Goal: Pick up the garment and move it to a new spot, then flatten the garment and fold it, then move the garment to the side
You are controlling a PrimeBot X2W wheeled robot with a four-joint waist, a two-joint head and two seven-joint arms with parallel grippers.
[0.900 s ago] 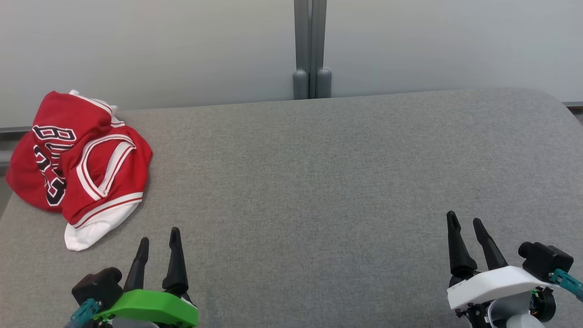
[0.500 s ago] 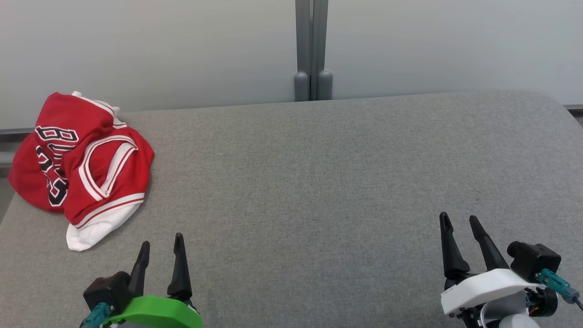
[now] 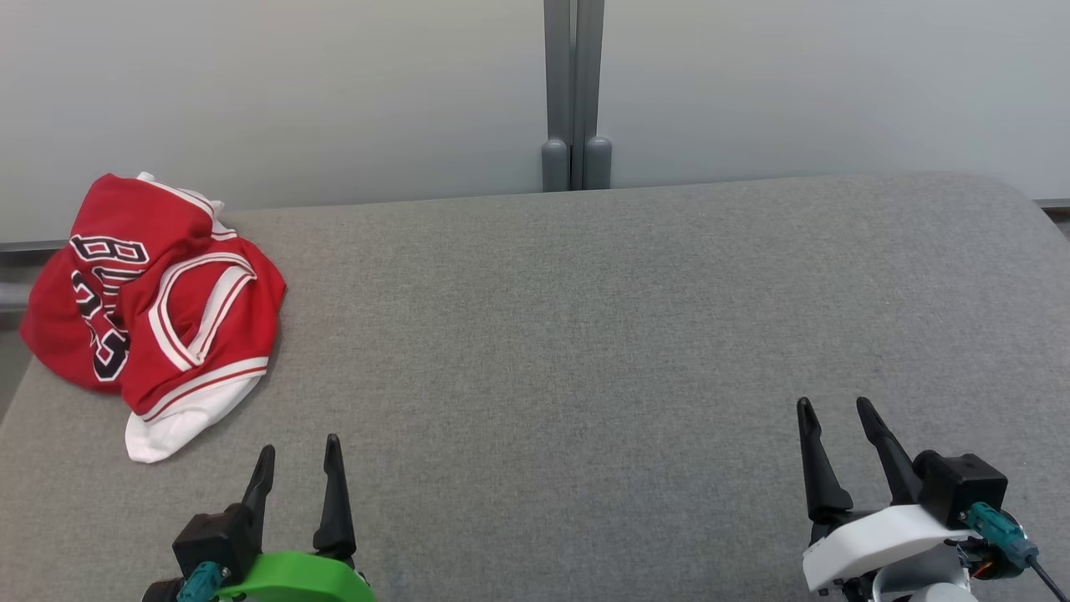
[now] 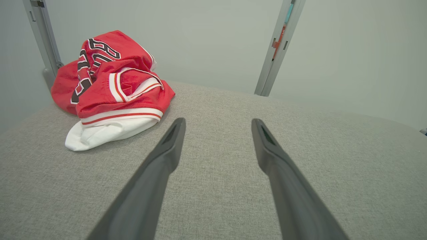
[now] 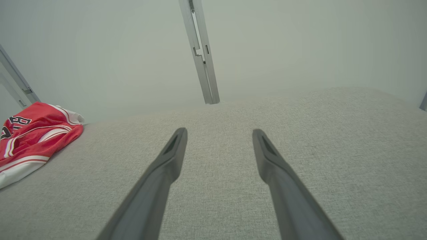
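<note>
Nearest, the left gripper [image 3: 299, 446] and the right gripper [image 3: 834, 404] point across the grey surface [image 3: 568, 334], each with jaws spread wide and holding nothing. One garment [image 3: 159, 301], a crumpled red jersey with white trim, lies ahead and left of the left gripper, apart from it, at the surface's far left corner. Open room runs rightward to the far edge, below a grey post [image 3: 573, 92].

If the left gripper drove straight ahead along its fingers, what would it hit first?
The way looks free: the left gripper points across bare grey surface, and the red jersey lies left of that line. Beyond, it would probably reach the pale wall, though depth is unclear.
</note>
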